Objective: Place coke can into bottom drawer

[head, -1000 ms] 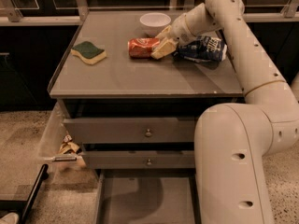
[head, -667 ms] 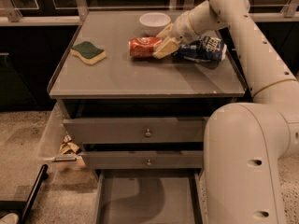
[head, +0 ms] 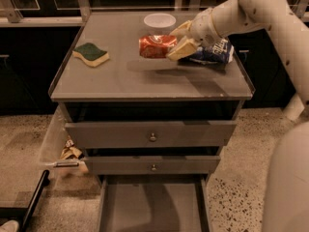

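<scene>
- Fingers [head: 183,50] of the gripper [head: 173,45] are closed over the back right of the counter [head: 145,83], one on each side of the right end of the coke can [head: 153,46]. They grip it already, so we keep both closed against the can's wall.
- Across the counter, the way to the front edge looks free, so we judge that the cleanest path is a straight lift and then a carry forward past that edge.
- Below, the bottom drawer [head: 152,207] is pulled out under two shut drawers [head: 193,132]. We should come down well in front of their faces and release low, since its sides are shallow.
- Just right of the can lies the snack bag [head: 217,52], close against the gripper, and we keep the nearer finger from catching it.
- Lying on its side, the coke can may roll, so we hold it firmly across its body without denting it.
</scene>
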`<state>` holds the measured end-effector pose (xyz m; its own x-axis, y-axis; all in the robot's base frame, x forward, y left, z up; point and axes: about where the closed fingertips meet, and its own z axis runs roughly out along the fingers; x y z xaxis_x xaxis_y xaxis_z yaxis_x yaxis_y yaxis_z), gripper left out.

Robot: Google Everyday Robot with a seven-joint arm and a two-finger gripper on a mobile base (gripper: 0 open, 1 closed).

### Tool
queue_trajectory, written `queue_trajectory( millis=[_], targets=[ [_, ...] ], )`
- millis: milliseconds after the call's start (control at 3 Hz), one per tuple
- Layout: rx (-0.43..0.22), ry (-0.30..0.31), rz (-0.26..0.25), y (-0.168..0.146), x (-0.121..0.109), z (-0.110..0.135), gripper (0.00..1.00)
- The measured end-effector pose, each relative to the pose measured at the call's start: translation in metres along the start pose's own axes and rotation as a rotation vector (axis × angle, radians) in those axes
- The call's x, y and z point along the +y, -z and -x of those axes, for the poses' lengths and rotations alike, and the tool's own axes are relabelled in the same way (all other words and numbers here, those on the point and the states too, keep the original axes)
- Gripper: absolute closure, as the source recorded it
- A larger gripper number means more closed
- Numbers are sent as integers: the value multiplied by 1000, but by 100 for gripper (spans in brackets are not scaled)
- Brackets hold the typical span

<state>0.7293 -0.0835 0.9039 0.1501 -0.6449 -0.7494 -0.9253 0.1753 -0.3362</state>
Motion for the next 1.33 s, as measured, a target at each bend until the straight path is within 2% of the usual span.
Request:
queue_trajectory(
  millis=[333, 667, 1000, 1333],
  targets=[
    [-16, 25, -62, 41, 31, 9, 100],
    [-8, 43, -99, 74, 77, 12, 100],
    [9, 29, -120, 96, 131, 3, 100],
    [46, -31, -131, 107, 185, -25, 100]
  ],
)
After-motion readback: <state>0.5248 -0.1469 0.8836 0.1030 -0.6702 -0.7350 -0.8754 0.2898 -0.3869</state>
